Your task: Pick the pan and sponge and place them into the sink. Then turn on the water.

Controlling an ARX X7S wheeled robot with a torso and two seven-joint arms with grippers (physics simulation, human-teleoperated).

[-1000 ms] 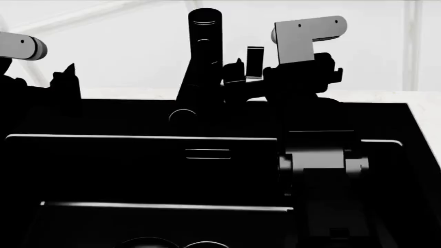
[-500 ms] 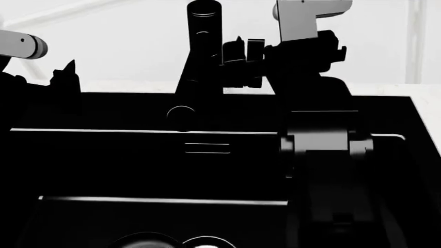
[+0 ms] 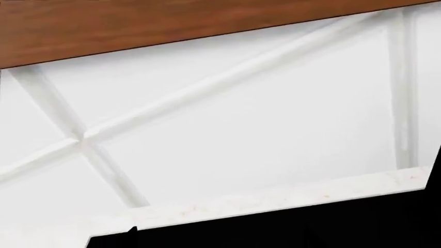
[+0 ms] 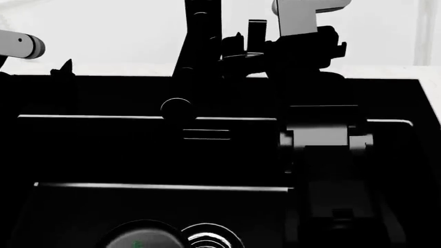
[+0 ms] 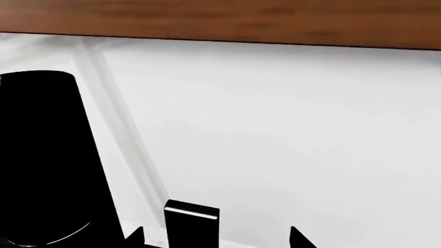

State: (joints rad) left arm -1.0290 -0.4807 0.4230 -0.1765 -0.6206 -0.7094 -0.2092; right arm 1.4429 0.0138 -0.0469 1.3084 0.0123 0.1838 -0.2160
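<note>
Over the last second the head view has dipped and drawn closer: the faucet [image 4: 200,46] now runs off the top edge, while the pan [image 4: 141,238] and the ringed drain [image 4: 212,238] have come further into sight at the bottom, both lying low in the sink [image 4: 103,155]. A faint green fleck on the pan is probably the sponge [image 4: 136,244], though it is too small to be sure. That puts the placing steps behind and leaves only the tap. The right gripper [image 5: 215,238] has stayed up beside the faucet, and the right wrist view shows it spread, with the lever [image 5: 191,222] standing between its two fingertips and not yet pinched. The lever sits higher in the head view than before, but with the camera moving too I cannot tell whether it has actually been turned. No water shows under the spout, so the tap appears to be off. The left gripper [image 4: 65,67] hangs well apart by the sink's far left corner; whether it is spread or pressed together cannot be told. The faucet body, just beside the lever, is what crowds the right gripper most. Pale desk [image 3: 276,199] and a white wall lie behind.
</note>
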